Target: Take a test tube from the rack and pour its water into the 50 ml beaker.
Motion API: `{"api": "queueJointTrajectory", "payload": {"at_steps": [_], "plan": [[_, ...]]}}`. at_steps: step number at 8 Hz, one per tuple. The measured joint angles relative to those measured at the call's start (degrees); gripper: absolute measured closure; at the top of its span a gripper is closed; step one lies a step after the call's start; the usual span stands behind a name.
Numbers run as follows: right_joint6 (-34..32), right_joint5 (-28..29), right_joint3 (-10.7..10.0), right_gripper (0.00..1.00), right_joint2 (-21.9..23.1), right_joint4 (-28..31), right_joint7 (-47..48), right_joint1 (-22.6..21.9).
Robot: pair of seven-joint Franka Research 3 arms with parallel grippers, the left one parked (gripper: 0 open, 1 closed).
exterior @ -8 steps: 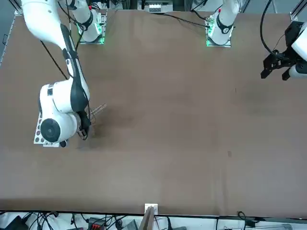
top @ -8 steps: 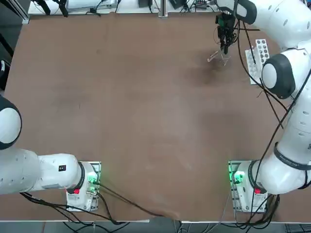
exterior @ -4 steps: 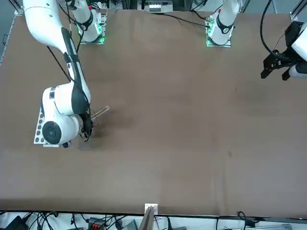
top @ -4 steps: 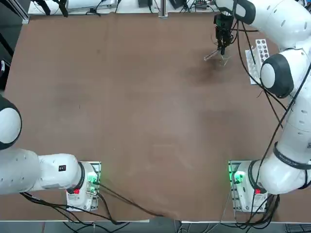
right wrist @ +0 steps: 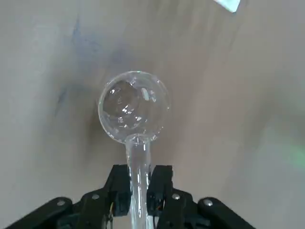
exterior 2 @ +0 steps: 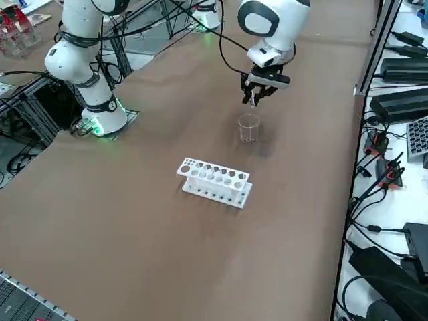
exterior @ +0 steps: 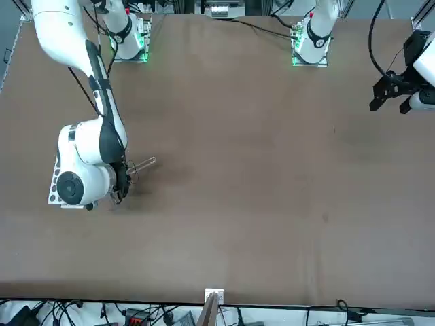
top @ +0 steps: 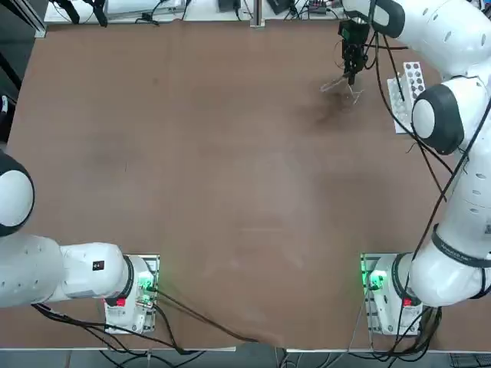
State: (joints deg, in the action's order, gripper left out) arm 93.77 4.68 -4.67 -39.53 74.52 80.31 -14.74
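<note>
While my right gripper stays clamped on the test tube, its mouth tilts over the beaker.

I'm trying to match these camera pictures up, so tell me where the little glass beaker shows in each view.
Top view: the 50 ml beaker sits upper right, under the right gripper.
Front view: not discernible, hidden by the right arm at left.
Right side view: upper centre, below the gripper.
Right wrist view: centre, seen from above, the test tube reaching its rim.
Shared landmark: the white rack beside it.
</note>
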Motion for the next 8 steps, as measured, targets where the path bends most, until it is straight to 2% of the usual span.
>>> {"api": "queueJointTrajectory", "payload": {"at_steps": [6, 8], "plan": [[0.0, 3.3, 0.0, 0.78, -0.2, 0.9, 0.1, 0.9], [0.0, 6.7, 0.0, 0.78, -0.2, 1.1, -0.2, 1.7]]}}
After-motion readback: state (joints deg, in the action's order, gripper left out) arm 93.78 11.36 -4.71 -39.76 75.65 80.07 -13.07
